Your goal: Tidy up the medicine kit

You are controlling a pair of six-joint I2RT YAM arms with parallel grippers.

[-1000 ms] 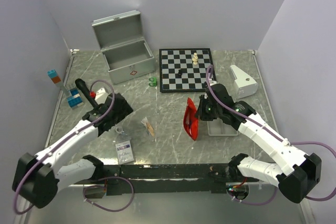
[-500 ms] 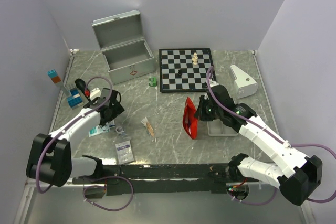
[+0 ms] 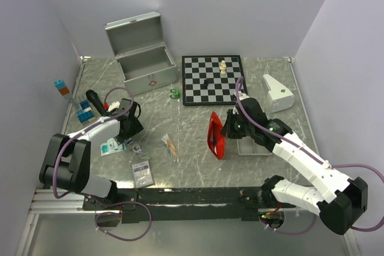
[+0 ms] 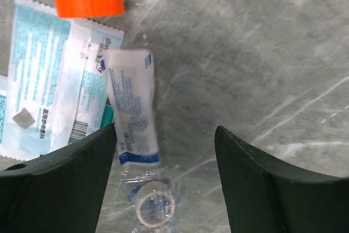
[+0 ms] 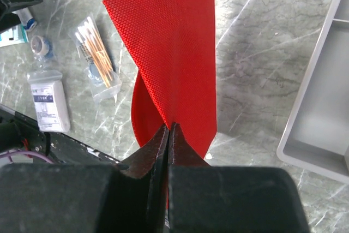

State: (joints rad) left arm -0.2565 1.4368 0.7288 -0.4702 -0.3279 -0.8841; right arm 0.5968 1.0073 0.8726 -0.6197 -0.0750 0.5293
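The left end effector [image 4: 163, 148], spread over the packet [image 4: 132, 107], may snag the sachet [image 4: 49, 80] too; the right end effector [image 5: 169, 132] pinches the pouch [image 5: 174, 42] thinly, so it could slip

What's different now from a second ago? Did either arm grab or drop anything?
The left arm came down toward the table, and the left fingers now hang open over a small white packet, gripping nothing yet. Nothing was let go. The right fingers stay pinched on the red pouch. The metal case and chessboard have not moved.
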